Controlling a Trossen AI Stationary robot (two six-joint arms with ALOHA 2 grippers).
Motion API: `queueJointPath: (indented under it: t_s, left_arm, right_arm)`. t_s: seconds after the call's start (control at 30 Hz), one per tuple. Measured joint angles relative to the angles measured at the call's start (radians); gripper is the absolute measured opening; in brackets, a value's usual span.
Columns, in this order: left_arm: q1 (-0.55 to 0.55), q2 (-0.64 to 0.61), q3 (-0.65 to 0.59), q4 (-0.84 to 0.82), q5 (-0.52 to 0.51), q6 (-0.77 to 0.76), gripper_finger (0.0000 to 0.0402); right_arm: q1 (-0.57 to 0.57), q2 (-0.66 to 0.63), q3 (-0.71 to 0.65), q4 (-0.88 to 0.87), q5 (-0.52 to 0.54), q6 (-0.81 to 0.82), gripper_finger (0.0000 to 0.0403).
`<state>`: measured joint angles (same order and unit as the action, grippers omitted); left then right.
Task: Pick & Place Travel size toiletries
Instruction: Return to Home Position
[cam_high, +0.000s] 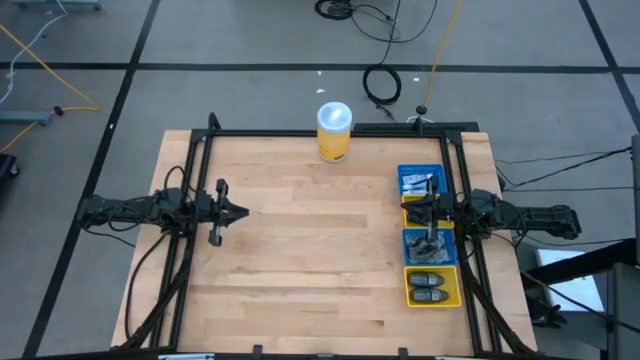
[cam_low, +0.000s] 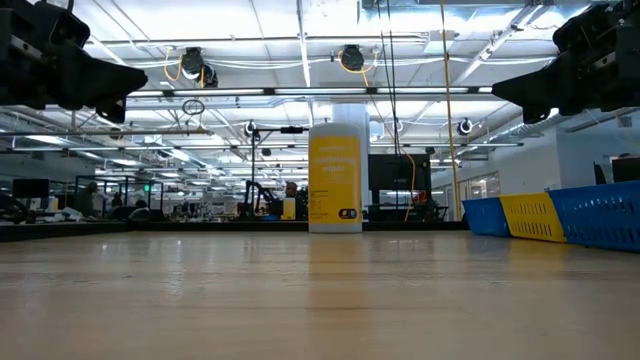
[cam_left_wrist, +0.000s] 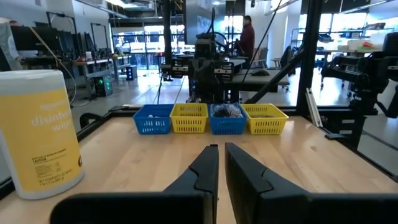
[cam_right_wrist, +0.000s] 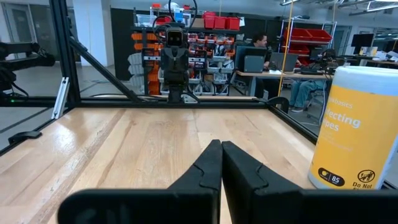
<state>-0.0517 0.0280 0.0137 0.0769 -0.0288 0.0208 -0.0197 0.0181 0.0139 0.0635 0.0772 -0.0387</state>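
Left gripper (cam_high: 241, 211) and right gripper (cam_high: 409, 207) hover level, fingers together, facing each other. Open tabletop (cam_high: 320, 265) lies between them.

Yellow canister (cam_high: 334, 132) stands on the wooden table (cam_high: 300, 250).

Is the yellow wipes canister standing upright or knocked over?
Upright: the tall yellow cylindrical canister stands on its base on the wooden table, white lid on top.

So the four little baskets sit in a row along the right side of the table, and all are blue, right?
Not all blue. The left wrist view shows the four baskets alternating blue, yellow, blue, yellow. They do sit in a row along the right side of the table.
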Motion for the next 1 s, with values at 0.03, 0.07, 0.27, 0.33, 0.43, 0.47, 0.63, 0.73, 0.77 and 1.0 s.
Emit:
queueJointPath:
  t_s: [0.03, 0.07, 0.27, 0.33, 0.43, 0.47, 0.63, 0.73, 0.77, 1.0]
  left_arm:
    - [0.0, 0.0, 0.001, 0.0, 0.0, 0.0, 0.0031]
    - [0.0, 0.0, 0.001, 0.0, 0.0, 0.0, 0.0031]
    - [0.0, 0.0, 0.001, 0.001, 0.0, 0.0, 0.0031]
    - [0.0, 0.0, 0.001, 0.001, 0.0, 0.0, 0.0031]
    - [0.0, 0.0, 0.001, 0.002, 0.001, 0.0, 0.0031]
    - [0.0, 0.0, 0.001, 0.002, 0.0, 0.0, 0.0031]
    - [0.0, 0.0, 0.002, 0.002, 0.0, 0.0, 0.0031]
    - [0.0, 0.0, 0.002, 0.002, 0.0, 0.0, 0.0031]
    - [0.0, 0.0, 0.002, 0.002, 0.0, 0.0, 0.0031]
    - [0.0, 0.0, 0.002, 0.002, 0.0, 0.0, 0.0031]
  right_arm:
    - [0.0, 0.0, 0.0, 0.0, 0.0, 0.0, 0.0]
    - [0.0, 0.0, 0.0, 0.0, 0.0, 0.0, 0.0]
    - [0.003, -0.001, 0.0, -0.001, 0.0, 0.01, 0.0]
    - [0.017, -0.017, 0.0, -0.012, -0.003, 0.099, 0.0]
    - [0.03, -0.016, 0.0, -0.03, -0.029, 0.212, 0.0]
    - [0.035, -0.016, 0.0, -0.034, -0.046, 0.216, 0.0]
    - [0.067, -0.016, 0.0, -0.041, -0.083, 0.114, 0.0]
    - [0.081, -0.016, 0.0, -0.042, -0.083, 0.073, 0.0]
    - [0.086, -0.016, 0.0, -0.042, -0.083, 0.06, 0.0]
    - [0.094, -0.004, 0.0, -0.023, -0.082, 0.087, 0.0]
